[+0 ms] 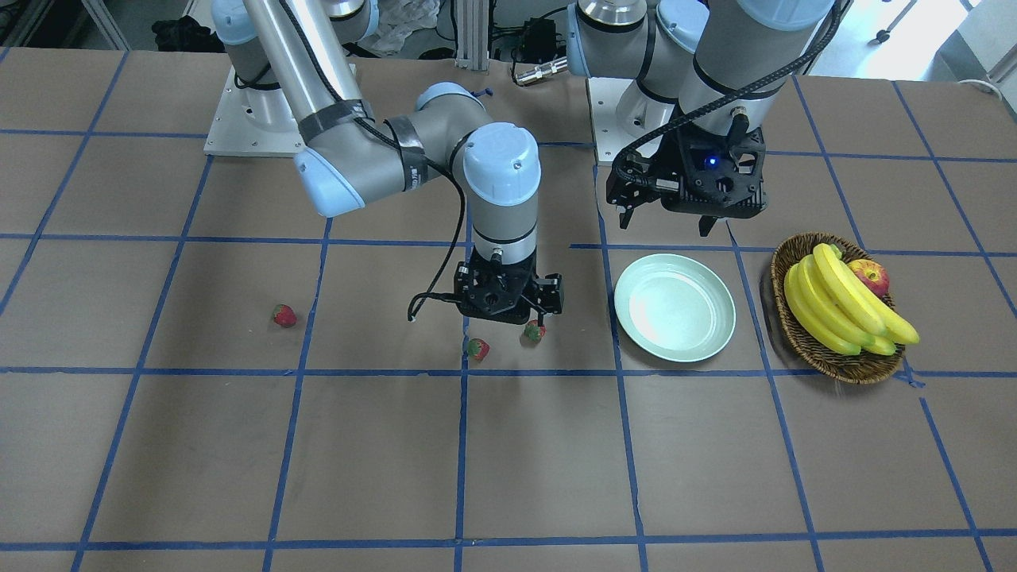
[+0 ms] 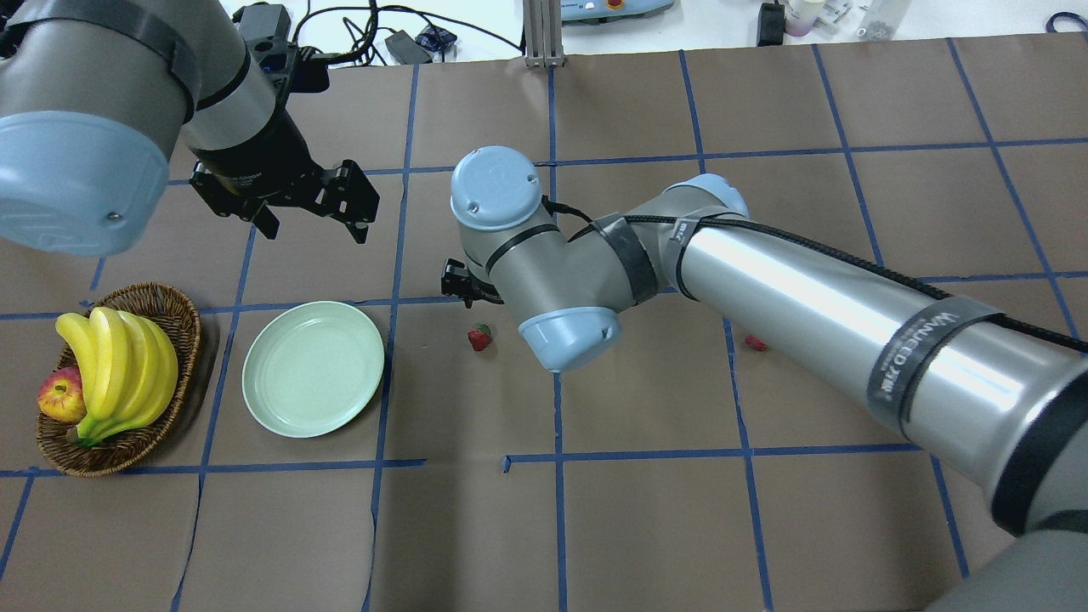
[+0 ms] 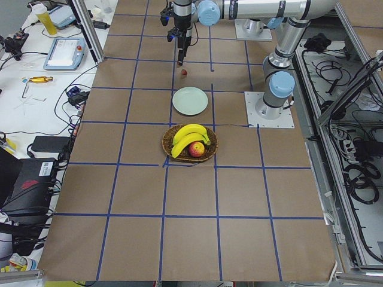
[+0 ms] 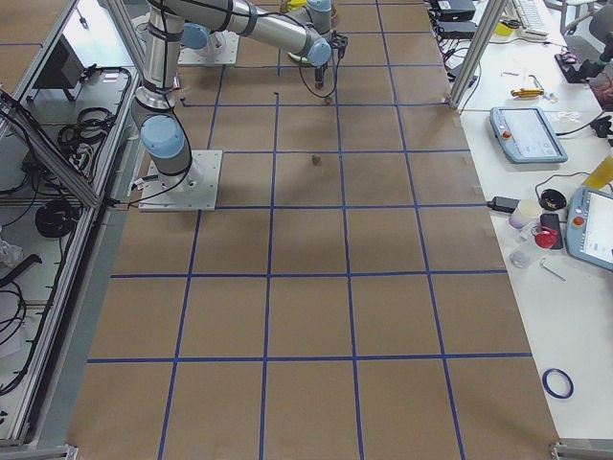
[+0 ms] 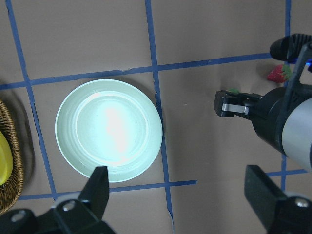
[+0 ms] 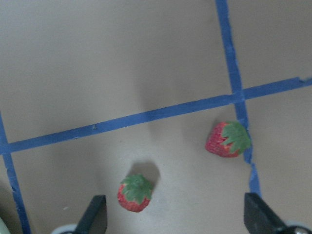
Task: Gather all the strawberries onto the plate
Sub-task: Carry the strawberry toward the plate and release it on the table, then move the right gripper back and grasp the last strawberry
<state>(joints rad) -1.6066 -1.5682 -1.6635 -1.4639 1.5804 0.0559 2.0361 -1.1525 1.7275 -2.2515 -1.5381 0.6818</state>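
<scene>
Three strawberries lie on the table: one far off alone (image 1: 284, 315) and two close together (image 1: 477, 349) (image 1: 534, 331). My right gripper (image 1: 512, 318) hangs open just above that pair. The right wrist view shows both between its fingers, one near the middle (image 6: 134, 192) and one further right (image 6: 226, 139). In the overhead view one strawberry (image 2: 480, 337) shows beside the right arm and another (image 2: 755, 343) beyond it. The pale mint-green plate (image 1: 674, 318) is empty. My left gripper (image 1: 675, 218) is open and empty, hovering high above the plate (image 5: 108, 129).
A brown wicker basket (image 1: 802, 342) with bananas (image 1: 842, 306) and an apple (image 1: 870, 276) stands next to the plate on its far side from the strawberries. The right arm's elbow (image 2: 561, 263) hides part of the table in the overhead view.
</scene>
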